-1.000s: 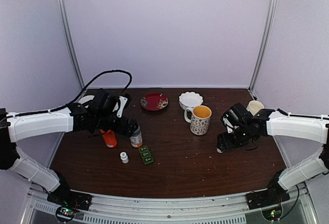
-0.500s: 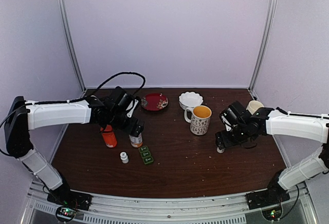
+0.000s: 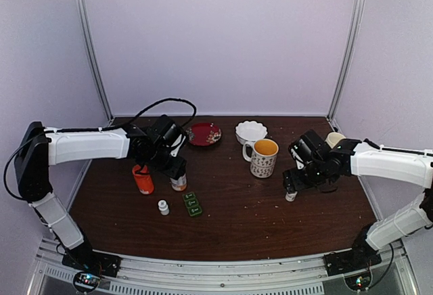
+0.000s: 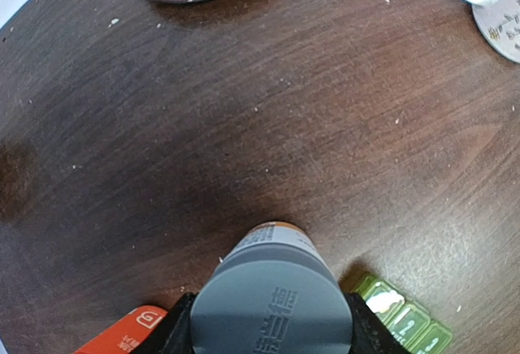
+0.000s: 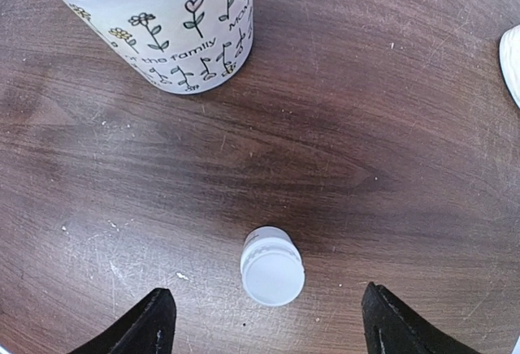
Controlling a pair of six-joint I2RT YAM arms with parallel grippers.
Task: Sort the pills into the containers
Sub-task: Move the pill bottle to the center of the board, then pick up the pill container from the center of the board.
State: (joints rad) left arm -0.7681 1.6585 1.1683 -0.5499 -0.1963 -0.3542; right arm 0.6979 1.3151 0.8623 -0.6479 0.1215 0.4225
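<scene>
The dark-green pill box (image 3: 193, 203) lies on the table with its lids down; its corner shows in the left wrist view (image 4: 404, 319). No loose pills can be made out. My left gripper (image 3: 177, 172) (image 4: 272, 328) is shut on a grey-capped bottle (image 3: 178, 183) (image 4: 272, 301) standing just behind the box, a finger pressed to each side of the cap. My right gripper (image 3: 291, 185) (image 5: 266, 309) hangs open over a small white capped bottle (image 3: 290, 196) (image 5: 272, 267), which stands upright between the spread fingertips without touching them.
An orange bottle (image 3: 143, 180) (image 4: 128, 335) stands left of the held bottle. Another small white bottle (image 3: 163, 207) stands by the box. A flowered mug (image 3: 262, 157) (image 5: 154, 21), a white bowl (image 3: 251, 131), a red plate (image 3: 203, 134) and a cream cup (image 3: 335, 139) stand further back.
My left arm has swung right and its jaws have closed on the grey-capped bottle. My right gripper has shifted slightly left over the small white bottle and opened a little.
</scene>
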